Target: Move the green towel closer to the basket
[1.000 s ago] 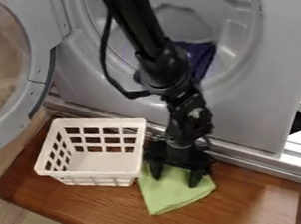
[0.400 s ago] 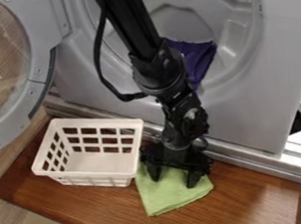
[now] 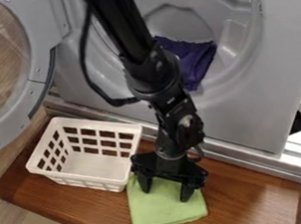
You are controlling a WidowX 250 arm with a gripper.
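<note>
Slants in from the top edge as a black arm (image 3: 136, 40), passes in front of the round opening of the washer (image 3: 247, 109), and ends at the gripper (image 3: 166, 194), pointing down over the towel (image 3: 163, 213). Has the jaws spread wide apart, with both tips down on the towel, and with the green cloth lying flat between them; grips nothing visibly.

Lies on the brown tabletop (image 3: 69, 209) as a flat green towel, just to the right of the basket (image 3: 97, 123) in the view and partly under the gripper. Comes right up beside the near right corner of the basket at the upper left end; cannot tell whether touching there. Stands upright in the case of the basket, white, with slotted walls, near the left end of the tabletop.

Loops down on the left of the arm as a black cable (image 3: 85, 65). Hangs over the lower lip of the washer opening as a purple cloth (image 3: 192, 62), behind the arm. Swings open at the upper left as a round door (image 3: 41, 69). Runs along the foot of the washer, behind the basket and the gripper, as a metal rail (image 3: 248, 161).
</note>
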